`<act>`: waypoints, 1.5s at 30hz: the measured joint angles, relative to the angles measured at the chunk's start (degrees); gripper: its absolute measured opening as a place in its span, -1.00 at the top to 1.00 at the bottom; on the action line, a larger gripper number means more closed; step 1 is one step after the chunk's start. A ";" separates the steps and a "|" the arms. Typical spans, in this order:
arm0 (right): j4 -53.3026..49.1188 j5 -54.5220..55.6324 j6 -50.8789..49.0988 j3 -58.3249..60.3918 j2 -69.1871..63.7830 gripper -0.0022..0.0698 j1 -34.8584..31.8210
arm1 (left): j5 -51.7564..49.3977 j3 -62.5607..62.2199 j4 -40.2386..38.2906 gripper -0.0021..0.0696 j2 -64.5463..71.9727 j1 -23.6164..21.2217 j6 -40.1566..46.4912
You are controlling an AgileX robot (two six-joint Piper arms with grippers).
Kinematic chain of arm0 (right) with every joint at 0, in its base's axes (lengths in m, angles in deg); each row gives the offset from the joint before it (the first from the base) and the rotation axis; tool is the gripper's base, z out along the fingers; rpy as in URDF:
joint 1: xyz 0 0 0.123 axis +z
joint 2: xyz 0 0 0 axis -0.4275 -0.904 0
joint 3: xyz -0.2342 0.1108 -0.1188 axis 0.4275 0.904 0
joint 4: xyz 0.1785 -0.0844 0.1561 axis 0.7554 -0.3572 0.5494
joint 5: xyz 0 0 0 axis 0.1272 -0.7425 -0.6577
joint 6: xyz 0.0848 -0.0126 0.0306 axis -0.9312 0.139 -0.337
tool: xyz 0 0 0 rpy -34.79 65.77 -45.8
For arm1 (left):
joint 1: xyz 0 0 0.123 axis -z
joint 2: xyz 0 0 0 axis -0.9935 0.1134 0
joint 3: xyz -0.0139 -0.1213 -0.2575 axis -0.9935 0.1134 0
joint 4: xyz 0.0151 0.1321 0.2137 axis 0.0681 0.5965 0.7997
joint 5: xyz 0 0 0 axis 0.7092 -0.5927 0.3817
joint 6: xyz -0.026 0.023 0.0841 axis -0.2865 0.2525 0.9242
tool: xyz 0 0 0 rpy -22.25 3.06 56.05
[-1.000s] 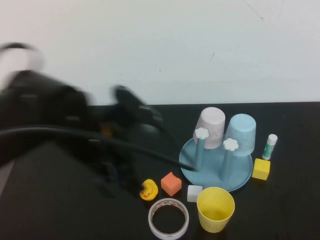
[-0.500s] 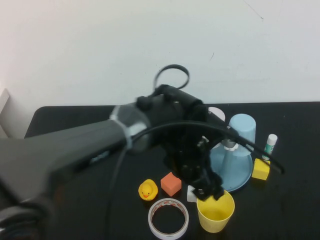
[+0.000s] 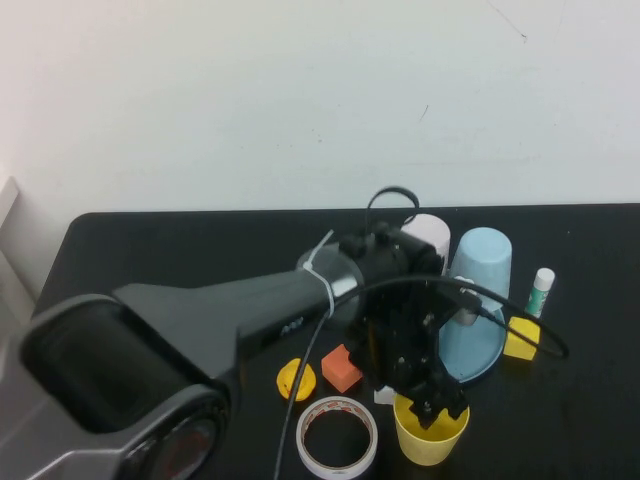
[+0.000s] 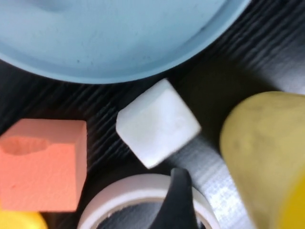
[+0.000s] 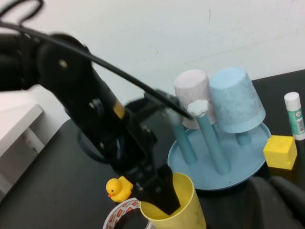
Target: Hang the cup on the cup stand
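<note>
A: How was the left gripper point(image 3: 432, 402) set, and what did it touch?

B: It reached across the black table point(image 3: 150, 250) to the yellow cup point(image 3: 430, 440). Its fingers were spread wide, 1 finger point(image 5: 159, 188) dipping inside the rim at the cup's mouth. Whether the other touched the outer wall I could not tell. The cup stood upright on the table, not lifted, just in front of the cup stand point(image 3: 480, 350).

A: And the right gripper?

B: Only a dark edge of it point(image 5: 276, 200) showed in its own wrist view, low at the table's right side. Its jaws were pressed together, holding nothing.

A: Count things, left to right.

B: 1 rubber duck point(image 5: 118, 188), 1 roll of tape point(image 3: 337, 437), 1 orange block point(image 3: 341, 368), 1 white block point(image 4: 157, 123), then the yellow cup. On the stand, 2 inverted cups: 1 pinkish-white cup point(image 5: 190, 90) and 1 light blue cup point(image 3: 482, 260). 1 white flower knob point(image 5: 198, 107) showed on a bare peg. Beyond, 1 yellow block point(image 3: 520, 338) and 1 glue stick point(image 3: 540, 292).
</note>
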 joint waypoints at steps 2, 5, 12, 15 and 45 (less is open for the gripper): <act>0.00 -0.10 0.15 0.00 0.00 0.94 0.00 | 0.49 0.02 0.00 -0.52 1.19 0.00 -1.02; 0.00 -0.33 0.27 0.00 0.00 0.94 0.00 | 0.89 0.02 0.44 -0.12 2.35 0.00 -1.28; 0.00 -0.82 0.37 0.00 0.00 0.94 0.00 | 1.91 0.02 1.54 0.86 1.83 0.00 -1.17; 0.00 -1.04 0.37 0.00 0.00 0.94 0.00 | 1.39 0.02 3.01 0.91 -0.28 0.00 -0.49; 38.13 -9.05 17.19 0.00 -6.58 0.77 0.00 | 35.19 53.39 103.47 0.93 -57.55 10.25 -81.60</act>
